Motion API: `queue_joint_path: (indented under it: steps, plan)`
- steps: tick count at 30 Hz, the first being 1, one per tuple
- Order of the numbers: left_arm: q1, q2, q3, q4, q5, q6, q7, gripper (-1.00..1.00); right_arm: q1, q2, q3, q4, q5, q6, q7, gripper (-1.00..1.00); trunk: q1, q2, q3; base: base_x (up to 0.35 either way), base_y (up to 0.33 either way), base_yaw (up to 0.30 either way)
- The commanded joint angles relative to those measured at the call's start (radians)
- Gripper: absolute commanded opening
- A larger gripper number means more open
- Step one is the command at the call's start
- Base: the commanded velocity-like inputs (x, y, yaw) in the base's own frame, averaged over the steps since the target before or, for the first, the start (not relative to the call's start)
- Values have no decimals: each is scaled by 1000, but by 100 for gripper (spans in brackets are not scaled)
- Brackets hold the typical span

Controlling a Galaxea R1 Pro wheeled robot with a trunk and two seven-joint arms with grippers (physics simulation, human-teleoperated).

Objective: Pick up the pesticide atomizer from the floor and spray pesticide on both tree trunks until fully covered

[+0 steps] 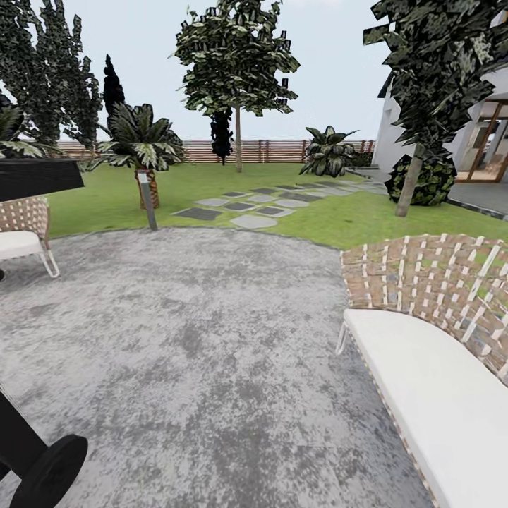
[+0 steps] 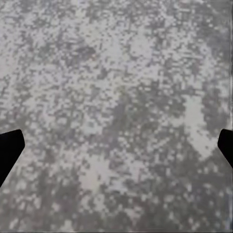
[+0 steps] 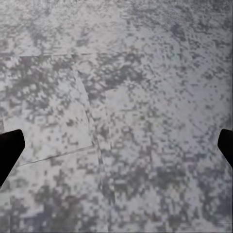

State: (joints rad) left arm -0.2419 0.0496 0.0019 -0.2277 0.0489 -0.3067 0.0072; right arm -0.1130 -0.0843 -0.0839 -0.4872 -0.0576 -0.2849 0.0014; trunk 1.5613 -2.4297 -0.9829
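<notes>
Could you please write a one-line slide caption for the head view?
Grey paved patio with woven chairs, facing a lawn, stepping stones and two tall trees.

Woven sofa (image 1: 430, 331) right, woven chair (image 1: 25, 233) left, short palm (image 1: 141, 152) beyond paving.

Ground near the robot: mottled grey paving (image 1: 204, 353), rounded patch, far edge meets the lawn (image 1: 212, 187). On the paving: woven chair with white cushion (image 1: 25, 236) at left, woven bench with long white cushion (image 1: 437, 353) at right. Grey post (image 1: 148, 201) stands at the paving/grass edge. Grey stepping stones (image 1: 257, 204) run across the grass, away to the right. On the lawn: short palm (image 1: 141, 152), two tall trees (image 1: 238, 141) (image 1: 409, 180), a round bush (image 1: 423, 182). Both wrist views look down on the same speckled paving (image 2: 116, 97); right wrist view shows slab seams (image 3: 87, 104).
</notes>
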Motion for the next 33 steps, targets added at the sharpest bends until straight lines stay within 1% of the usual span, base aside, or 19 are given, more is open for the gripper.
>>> queue_joint_path:
  steps: [1, 6, 18, 33]
  plan:
    - [0, 0, 0, 1, 5, -3, 0, 100, -1, 0, 1, 1, -6, -4, 0, 100, 0, 0, -1, 312, -137, 14]
    - [0, 0, 0, 1, 5, -3, -1, 100, -1, 0, 1, 1, -6, -4, 0, 100, 0, 0, -1, 328, -73, 108]
    - [-1, 1, 0, 1, 5, -3, 0, 100, -1, 0, 1, 1, -6, -4, -1, 100, 0, 0, -1, 339, -4, 254]
    - [0, 1, 0, 1, 5, -3, 0, 100, -1, 0, 1, 1, -6, -4, 0, 100, 0, 0, -1, 340, 0, 20]
